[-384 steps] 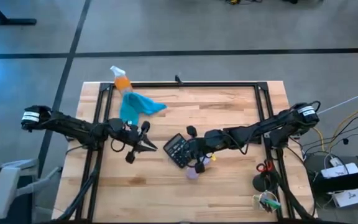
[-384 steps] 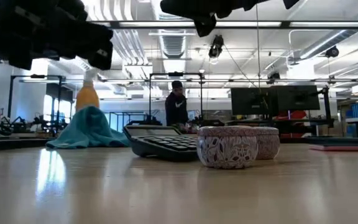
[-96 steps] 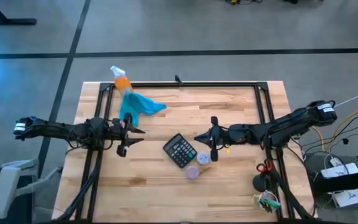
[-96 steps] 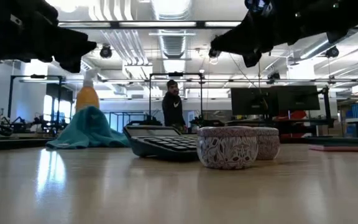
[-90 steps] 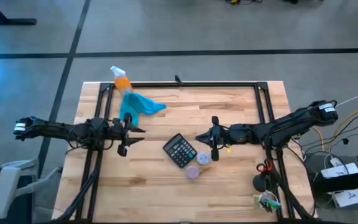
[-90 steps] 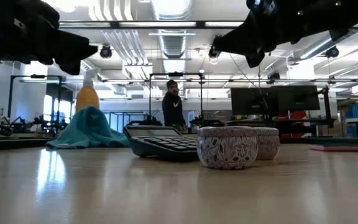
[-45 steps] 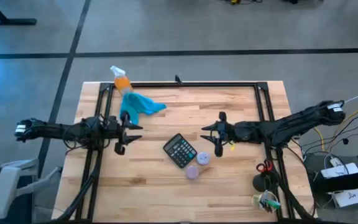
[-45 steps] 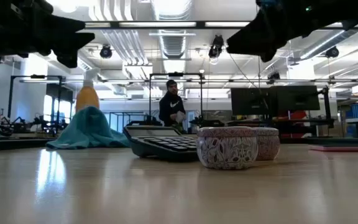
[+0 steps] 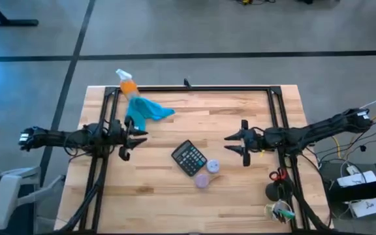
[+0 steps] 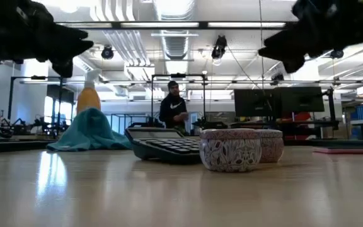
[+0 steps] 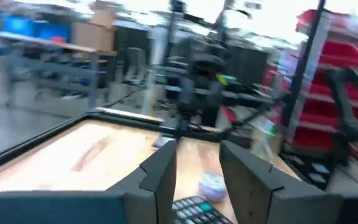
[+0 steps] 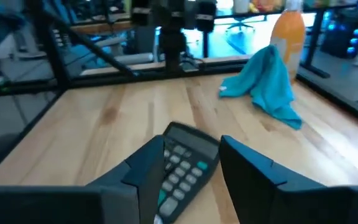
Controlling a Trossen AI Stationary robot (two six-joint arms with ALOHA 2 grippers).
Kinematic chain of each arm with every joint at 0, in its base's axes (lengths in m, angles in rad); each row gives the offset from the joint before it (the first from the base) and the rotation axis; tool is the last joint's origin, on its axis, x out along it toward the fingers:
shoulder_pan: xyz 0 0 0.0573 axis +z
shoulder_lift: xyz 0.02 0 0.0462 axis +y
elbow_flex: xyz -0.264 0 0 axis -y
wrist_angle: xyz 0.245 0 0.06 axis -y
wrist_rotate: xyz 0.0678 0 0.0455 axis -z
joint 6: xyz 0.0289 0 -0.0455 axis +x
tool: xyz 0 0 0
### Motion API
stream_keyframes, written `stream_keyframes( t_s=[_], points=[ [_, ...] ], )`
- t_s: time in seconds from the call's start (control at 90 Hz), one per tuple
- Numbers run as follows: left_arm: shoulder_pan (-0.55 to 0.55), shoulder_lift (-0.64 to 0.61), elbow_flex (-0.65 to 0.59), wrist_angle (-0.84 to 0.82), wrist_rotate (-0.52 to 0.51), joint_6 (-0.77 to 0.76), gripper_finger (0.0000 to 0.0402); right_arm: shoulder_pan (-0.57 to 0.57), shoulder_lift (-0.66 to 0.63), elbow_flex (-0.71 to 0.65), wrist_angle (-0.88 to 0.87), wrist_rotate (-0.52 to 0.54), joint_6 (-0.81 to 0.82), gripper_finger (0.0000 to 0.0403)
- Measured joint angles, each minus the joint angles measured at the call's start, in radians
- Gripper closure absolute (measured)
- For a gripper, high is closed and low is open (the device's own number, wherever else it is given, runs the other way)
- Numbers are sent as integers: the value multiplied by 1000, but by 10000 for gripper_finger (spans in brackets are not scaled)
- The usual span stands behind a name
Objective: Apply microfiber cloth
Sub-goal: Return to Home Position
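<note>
Cloth: the soft teal-blue microfiber cloth (image 9: 145, 111) lies bunched at the far left of the pale wooden bench (image 9: 240, 202), against the orange plastic spray bottle (image 9: 128, 85).
Left side: the left pincer (image 9: 134, 140) hovers near the cloth, spread and empty.
Right side: the right pincer (image 9: 230, 143) is spread, empty and well apart from it.
Deciding relation: we judge the left arm nearer; the cloth lies beyond its pincer, toward the far edge, with one corner trailing mid-bench.
</note>
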Motion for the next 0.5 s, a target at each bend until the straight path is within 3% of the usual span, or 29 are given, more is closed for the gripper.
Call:
stream_keyframes(
  t_s=[0.322, 0.5],
  points=[
    [-17, -35, -23, -4, 1, -5, 324, 0, -291, -137, -28, 5, -40, 320],
    [-49, -40, -23, -36, 1, -30, 327, 0, -351, -200, -36, 5, -32, 350]
  ],
)
